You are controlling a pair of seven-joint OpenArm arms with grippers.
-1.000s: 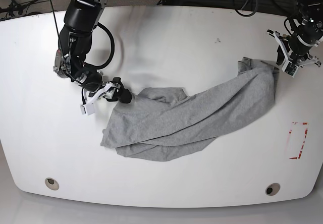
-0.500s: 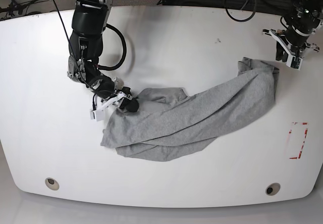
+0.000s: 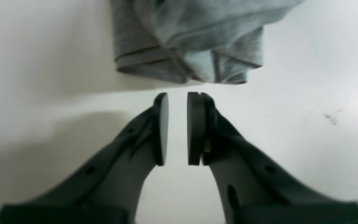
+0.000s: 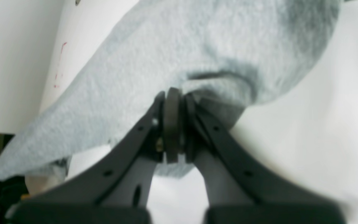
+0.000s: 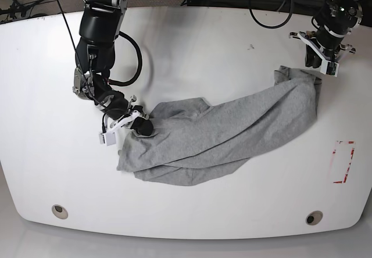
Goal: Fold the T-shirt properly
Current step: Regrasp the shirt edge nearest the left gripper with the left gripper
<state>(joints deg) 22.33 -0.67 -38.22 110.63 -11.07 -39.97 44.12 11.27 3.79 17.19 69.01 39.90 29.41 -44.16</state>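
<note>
The heather-grey T-shirt (image 5: 232,130) lies crumpled on the white table (image 5: 192,49), stretched from lower left to upper right. No lettering shows. My right gripper (image 5: 143,128) is at the shirt's left edge. In the right wrist view this gripper (image 4: 172,93) is shut, with the T-shirt (image 4: 166,56) bunched at its tips. My left gripper (image 5: 321,66) hovers just beyond the shirt's upper right corner. In the left wrist view it (image 3: 178,95) stands slightly open with nothing between its pads, and the folded hem of the T-shirt (image 3: 188,43) lies just past the tips.
A red rectangular marking (image 5: 343,162) is on the table at the right. Two round holes (image 5: 59,211) (image 5: 314,218) sit near the front edge. Black cables (image 5: 273,2) hang along the back edge.
My right gripper has closed on the shirt's left edge and shifted slightly. The left gripper has drifted back and leftward from the shirt's right corner, its opening unchanged.
</note>
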